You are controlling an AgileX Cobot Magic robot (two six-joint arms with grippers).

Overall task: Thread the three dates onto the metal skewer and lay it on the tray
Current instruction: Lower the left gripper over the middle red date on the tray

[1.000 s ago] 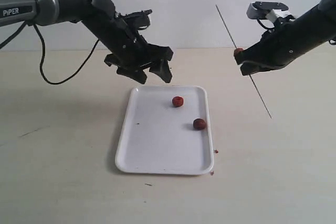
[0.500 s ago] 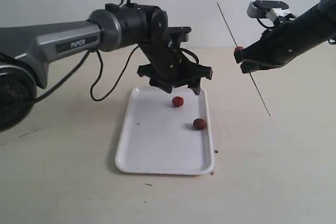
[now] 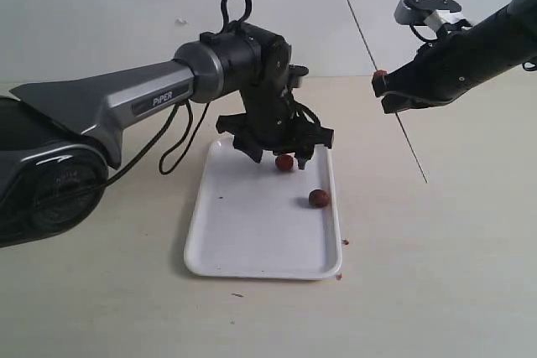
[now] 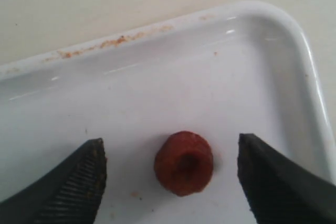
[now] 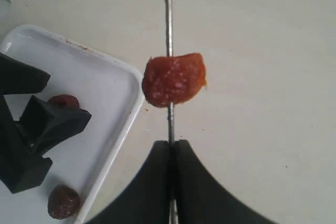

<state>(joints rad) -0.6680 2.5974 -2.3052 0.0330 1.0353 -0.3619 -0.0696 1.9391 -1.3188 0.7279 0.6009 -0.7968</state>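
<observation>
Clamped tight in the right gripper [image 3: 388, 98]: the metal skewer [image 3: 362, 35], slanting from 11 to 5 o'clock, off at 2 o'clock from the tray [image 3: 252, 241], with the first date [image 3: 380, 77] threaded on just above the fingertips. Spread wide over the tray's 1 o'clock corner: the left gripper [image 3: 281, 153], straddling the second date [image 4: 184, 163] without touching it. Lying at the tray's 3 o'clock, near the rim: the third date [image 3: 318, 198].
</observation>
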